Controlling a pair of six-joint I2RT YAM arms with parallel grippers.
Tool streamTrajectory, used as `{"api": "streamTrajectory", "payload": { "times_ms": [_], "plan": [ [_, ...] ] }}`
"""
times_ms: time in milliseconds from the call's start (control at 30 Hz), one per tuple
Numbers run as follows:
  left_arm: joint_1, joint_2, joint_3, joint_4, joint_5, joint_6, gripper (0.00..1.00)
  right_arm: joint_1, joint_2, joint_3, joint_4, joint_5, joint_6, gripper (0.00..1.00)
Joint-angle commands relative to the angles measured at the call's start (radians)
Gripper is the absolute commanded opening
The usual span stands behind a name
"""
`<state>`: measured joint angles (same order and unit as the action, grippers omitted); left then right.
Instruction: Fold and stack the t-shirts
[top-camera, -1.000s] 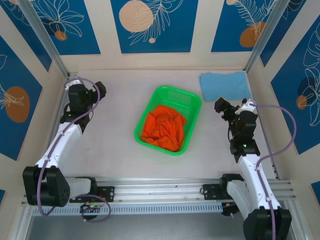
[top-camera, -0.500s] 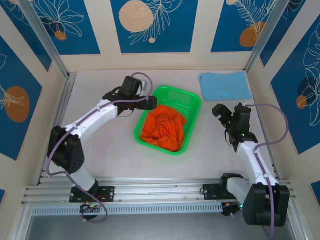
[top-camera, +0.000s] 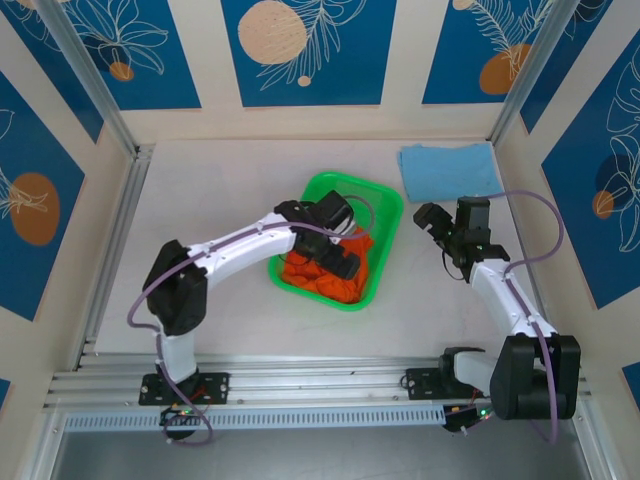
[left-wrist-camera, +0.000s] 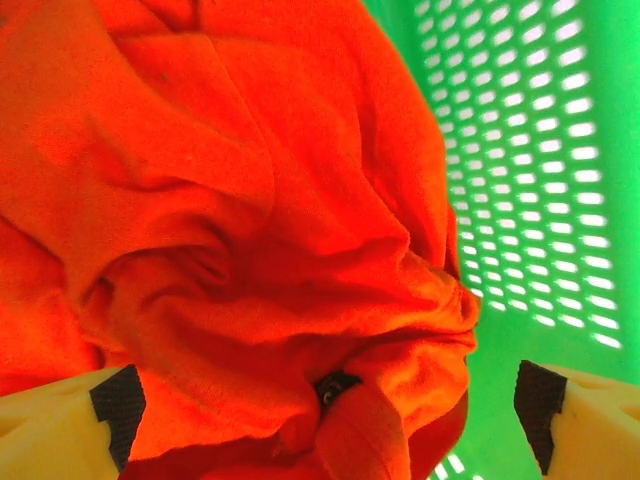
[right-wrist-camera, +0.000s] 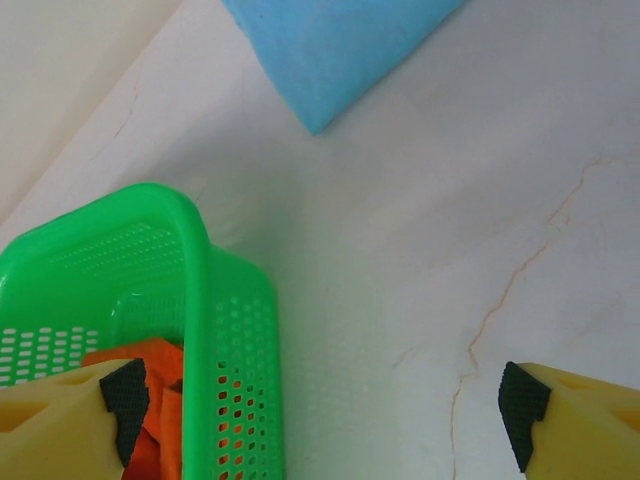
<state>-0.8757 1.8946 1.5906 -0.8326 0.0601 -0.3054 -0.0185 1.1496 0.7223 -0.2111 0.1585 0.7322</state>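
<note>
Both grippers stand open as the pickup nears. The left gripper (top-camera: 338, 258), jaws apart and clamped on nothing, hangs just above the orange t-shirt (left-wrist-camera: 250, 200), which lies crumpled in the green basket (top-camera: 378, 196) at centre frame. The wrist view shows cloth under the open jaws, not yet pinched. A second ago this arm was parked at the left edge of the desk (top-camera: 220, 190); it has since swung across to the basket. The right gripper (right-wrist-camera: 323, 398), jaws also apart and empty, has edged in from the right toward the basket's right wall, over bare desk. The light-blue t-shirt (top-camera: 450, 170) lies flat at upper right of the overhead frame, just beside the basket and apparently folded. On this evidence, lifting the orange shirt comes next, with folding and stacking still ahead.
</note>
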Motion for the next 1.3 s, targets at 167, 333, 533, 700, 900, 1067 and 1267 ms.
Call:
{"api": "streamTrajectory", "payload": {
  "times_ms": [167,333,533,700,900,1067,1267],
  "plan": [
    [0.001,0.112,0.067,-0.03,-0.084,-0.07,0.7,0.055,-0.108,0.11,-0.235,0.118,-0.012,0.84],
    [0.015,0.049,0.054,0.014,-0.14,-0.095,0.17,0.164,-0.131,0.146,-0.381,-0.001,0.028,0.84],
    [0.024,-0.131,0.125,0.044,-0.171,-0.089,0.0,0.288,-0.125,0.133,-0.479,-0.029,0.144,0.85],
    [0.024,-0.33,0.158,0.039,-0.235,-0.061,0.0,0.341,-0.069,0.101,-0.476,-0.047,0.193,0.82],
    [0.034,-0.577,0.164,0.042,-0.388,-0.022,0.0,0.442,0.116,0.167,-0.452,-0.052,0.207,0.61],
    [0.037,-0.783,0.116,0.088,-0.576,0.014,0.0,0.544,0.338,0.343,-0.513,0.007,0.211,0.36],
    [0.037,-0.947,0.031,0.092,-0.764,0.057,0.0,0.683,0.674,0.718,-0.574,0.099,0.162,0.12]
  ]
}}
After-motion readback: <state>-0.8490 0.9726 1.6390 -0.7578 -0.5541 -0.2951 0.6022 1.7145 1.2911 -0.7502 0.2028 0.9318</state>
